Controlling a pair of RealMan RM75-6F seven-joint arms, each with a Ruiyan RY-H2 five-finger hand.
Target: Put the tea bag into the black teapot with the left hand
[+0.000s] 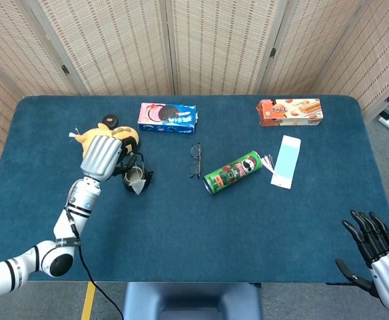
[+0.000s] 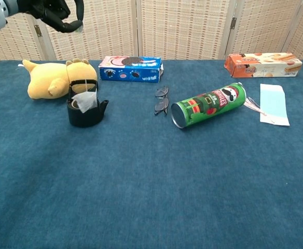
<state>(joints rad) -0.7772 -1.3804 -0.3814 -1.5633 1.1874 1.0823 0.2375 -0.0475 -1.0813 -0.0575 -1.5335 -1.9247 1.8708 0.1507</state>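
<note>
The black teapot (image 2: 84,117) stands uncovered in front of a yellow plush toy; in the head view the teapot (image 1: 133,177) sits just right of my left hand (image 1: 101,157). That hand (image 2: 50,9) is raised high above the pot and pinches the tea bag's tag and string. The white tea bag (image 2: 87,101) hangs at the pot's mouth, under its handle; whether the tea bag (image 1: 139,187) is inside the pot I cannot tell. My right hand (image 1: 374,253) is at the near right corner, off the table, fingers spread and holding nothing.
The yellow plush toy (image 2: 53,84) lies behind the teapot, a small black lid (image 1: 110,121) beyond it. A blue cookie box (image 1: 168,117), glasses (image 1: 195,160), a green crisp can (image 1: 233,172), a pale blue packet (image 1: 286,162) and an orange biscuit box (image 1: 290,111) lie further right.
</note>
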